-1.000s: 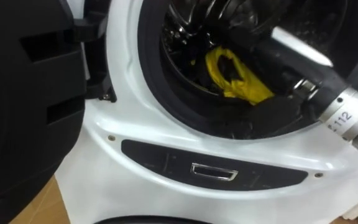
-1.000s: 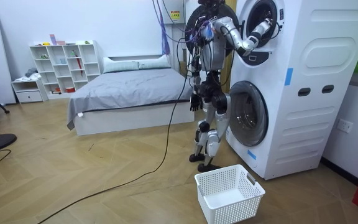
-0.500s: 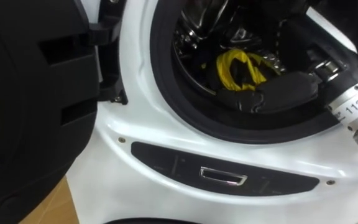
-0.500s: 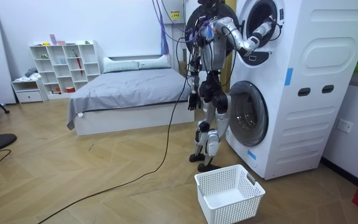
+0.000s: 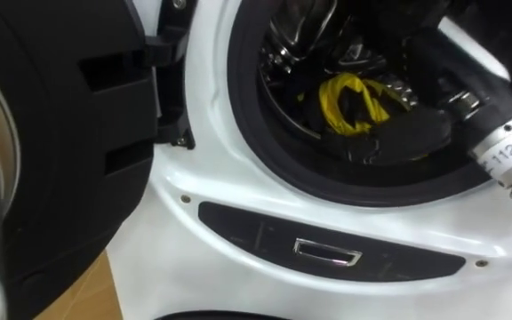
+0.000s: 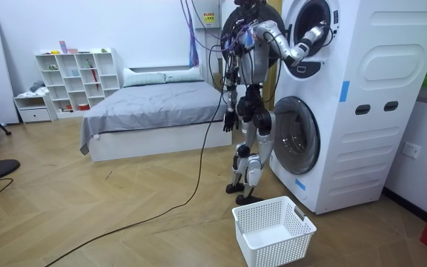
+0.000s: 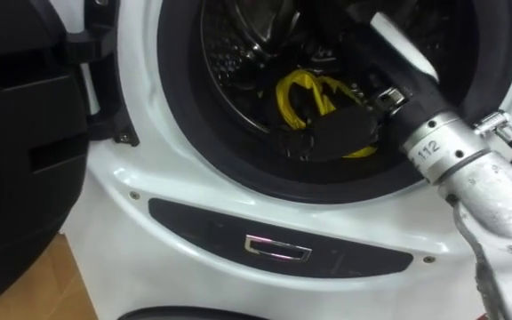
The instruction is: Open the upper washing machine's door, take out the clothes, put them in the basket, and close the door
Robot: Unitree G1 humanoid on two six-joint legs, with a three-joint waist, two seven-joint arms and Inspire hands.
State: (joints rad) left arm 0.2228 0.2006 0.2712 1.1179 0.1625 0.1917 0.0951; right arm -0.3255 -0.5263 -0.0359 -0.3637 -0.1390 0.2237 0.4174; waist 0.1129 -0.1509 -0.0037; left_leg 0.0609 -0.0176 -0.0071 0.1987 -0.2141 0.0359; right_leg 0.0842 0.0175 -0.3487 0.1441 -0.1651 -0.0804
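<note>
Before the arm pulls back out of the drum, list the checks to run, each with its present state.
1. Black round door swung clear of the opening: ok.
2. Right hand inside the steel drum, at the yellow cloth: ok.
3. Hold on that cloth secure: cannot tell.
4. White slatted plastic basket on the floor before the white washing machine: ok.
5. Left hand down at the robot's side, out of the way: ok.
</note>
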